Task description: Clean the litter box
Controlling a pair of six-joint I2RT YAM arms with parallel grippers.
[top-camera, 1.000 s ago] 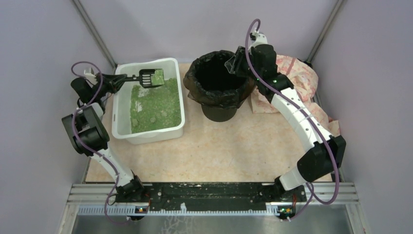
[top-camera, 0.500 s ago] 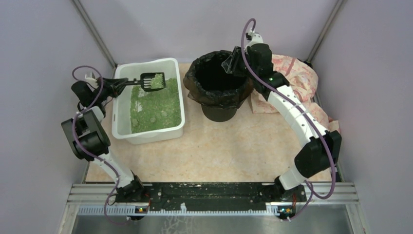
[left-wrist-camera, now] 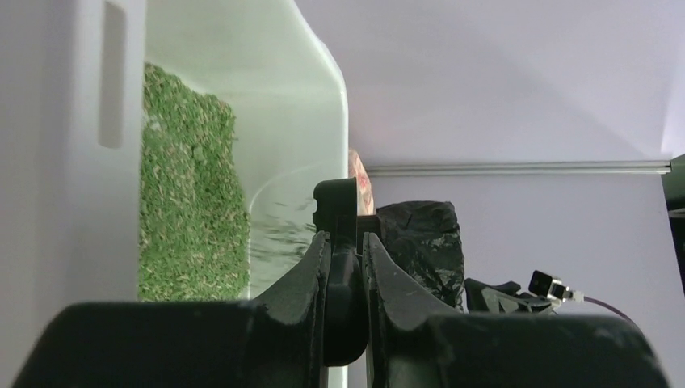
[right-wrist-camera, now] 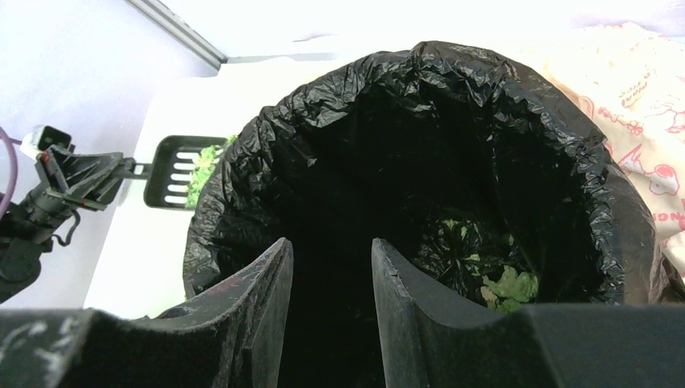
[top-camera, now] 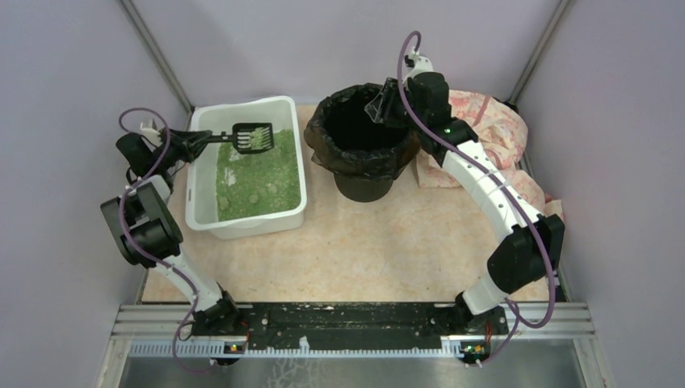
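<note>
The white litter box [top-camera: 200,217] with green litter [top-camera: 258,174] stands at the left. My left gripper [top-camera: 191,144] reaches in over its left rim, shut on the handle of a black slotted scoop [top-camera: 253,137]. The scoop hangs above the far end of the litter with green granules on it. In the left wrist view the handle [left-wrist-camera: 345,275] is pinched in my left gripper [left-wrist-camera: 346,242]. My right gripper [top-camera: 386,102] hovers at the far right rim of the black-bagged bin [top-camera: 363,137]. In the right wrist view my right gripper [right-wrist-camera: 331,246] is open and holds nothing.
Green clumps [right-wrist-camera: 505,284] lie at the bottom of the bin [right-wrist-camera: 565,162]. A pink patterned cloth [top-camera: 493,121] is bunched at the back right, right of the bin. Grey walls close in the left, far and right sides.
My right gripper has shifted a little to the left along the bin's far rim. The left gripper and scoop have drifted slightly nearer, still above the litter.
</note>
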